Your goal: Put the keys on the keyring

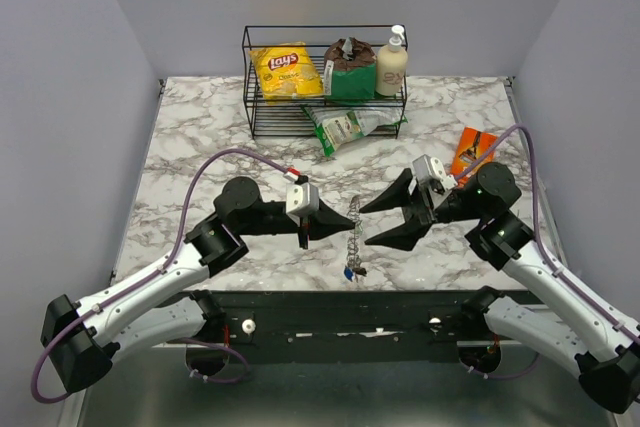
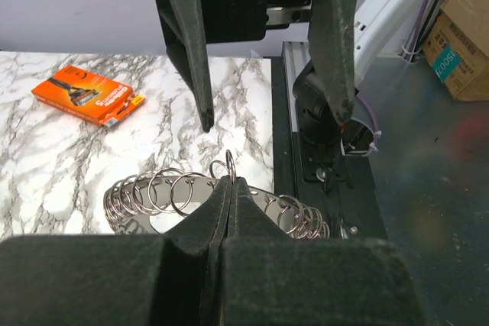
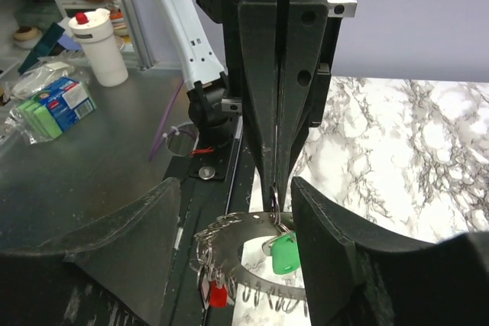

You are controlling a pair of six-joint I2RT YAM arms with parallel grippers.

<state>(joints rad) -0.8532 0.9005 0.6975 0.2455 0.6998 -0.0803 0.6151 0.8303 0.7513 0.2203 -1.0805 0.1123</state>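
The keyring [image 1: 354,232] is a curved silvery metal band carrying several small wire rings; it hangs above the table near its front edge. My left gripper [image 1: 335,227] is shut on one of its small rings, seen in the left wrist view [image 2: 229,181]. The band [image 3: 237,227] hangs under the left fingers [image 3: 275,112]. A green key [image 3: 284,253] and a red key [image 3: 218,294] hang from the rings. A bit of blue [image 1: 347,272] shows at the band's lower end. My right gripper [image 1: 367,225] is open and empty, its fingers [image 3: 344,250] either side of the band.
An orange box [image 1: 472,152] lies at the right. A black wire basket [image 1: 325,112] at the back holds a yellow chips bag [image 1: 285,69], a green-based bag and a lotion bottle [image 1: 391,65]. A green packet [image 1: 350,127] lies in front of it.
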